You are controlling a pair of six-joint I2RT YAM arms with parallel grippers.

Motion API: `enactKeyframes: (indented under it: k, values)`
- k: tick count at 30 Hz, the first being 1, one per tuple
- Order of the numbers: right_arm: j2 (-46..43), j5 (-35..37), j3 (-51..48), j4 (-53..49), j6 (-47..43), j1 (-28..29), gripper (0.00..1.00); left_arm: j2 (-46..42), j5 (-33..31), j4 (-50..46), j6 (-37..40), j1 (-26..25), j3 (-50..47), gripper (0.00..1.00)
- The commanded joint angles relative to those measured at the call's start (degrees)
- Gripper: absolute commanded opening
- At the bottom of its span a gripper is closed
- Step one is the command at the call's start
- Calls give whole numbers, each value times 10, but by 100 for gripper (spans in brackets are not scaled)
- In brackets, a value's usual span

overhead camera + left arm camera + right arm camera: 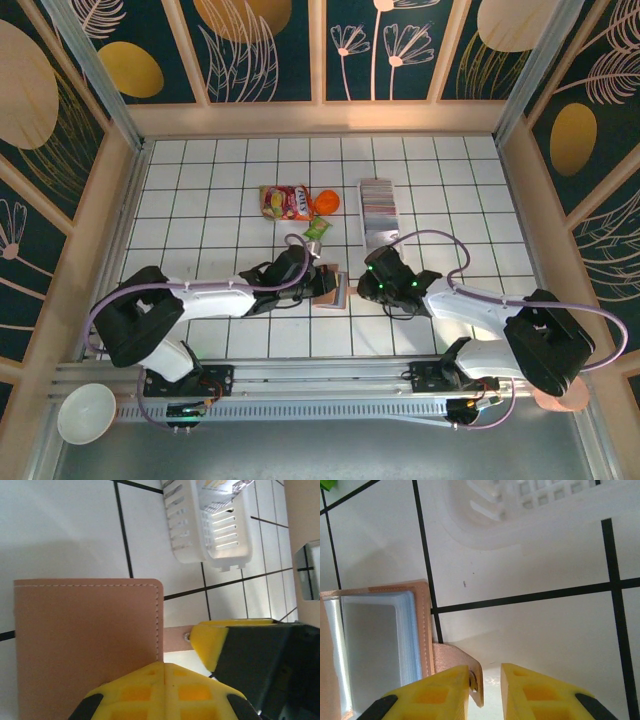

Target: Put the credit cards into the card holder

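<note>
Salmon leather-like card holder (pixel 85 645), stitched edge, rounded corner, lies on white tiles (pixel 60 525) near the slotted white plastic tray (pixel 197 555); left gripper (pixel 164 672) clamped on its cover, right gripper (pixel 486 675) narrowly open around the snap tab (pixel 452 656).

Crowded centre: the left tool (pixel 318 282) pinches the cover of the card holder (pixel 333 296), while the right tool (pixel 362 284) presses in at its right, jaws a sliver apart by the snap tab (pixel 462 662). Beyond the card holder, the white tray (pixel 380 212) and the snack packets (pixel 285 202) narrow the approach to a slim lane. Bare table (pixel 190 180) lies open well left and well right of the card holder.
</note>
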Motion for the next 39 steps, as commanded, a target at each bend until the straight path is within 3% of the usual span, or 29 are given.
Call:
enactKeyframes:
  k: [1,7,12,17,21,24,30,39]
  values:
    - [1,-4,18,17,-9,-3,22,-17,-27,-27,4,-1,-19,0]
    - [-3,-10,17,24,-10,-3,15,-56,-66,-41,-9,-1,-46,0]
    - [2,-12,18,28,-11,-4,13,-70,-61,-31,-19,-1,-68,0]
    - [-24,1,39,0,-17,-1,22,-51,-37,2,-26,-1,-78,0]
    - [-44,-37,51,23,-25,-2,23,-25,-19,34,-33,-2,-81,0]
    - [-22,-39,95,-9,-46,-3,19,-11,-10,46,-36,-1,-80,0]
    - [79,-132,115,84,-30,-3,0,5,4,62,-42,-1,-90,0]
    - [177,-166,134,145,-19,15,0,-6,-7,63,-44,-1,-109,0]
